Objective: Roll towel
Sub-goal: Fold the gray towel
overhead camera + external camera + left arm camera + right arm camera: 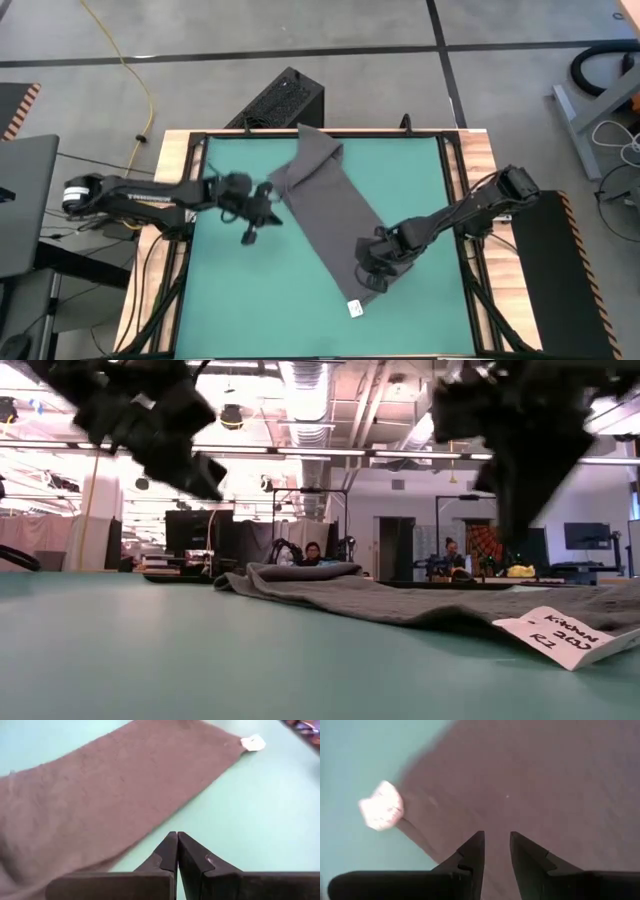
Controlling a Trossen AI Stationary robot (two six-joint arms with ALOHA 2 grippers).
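The dark grey soft cloth towel lies folded in a long diagonal strip, white tag at its near end. The left gripper is closed and empty beside it. The right gripper hovers above it, slightly parted, holding nothing.

The right pincer is covering part of the towel in the high view; the white tag is blurring in the right wrist view.

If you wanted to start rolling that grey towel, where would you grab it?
Probably the narrow end by the white tag. The towel lies flat in a long diagonal strip, so that short edge rolls up lengthwise. The right gripper hovers there, slightly open; come straight down.
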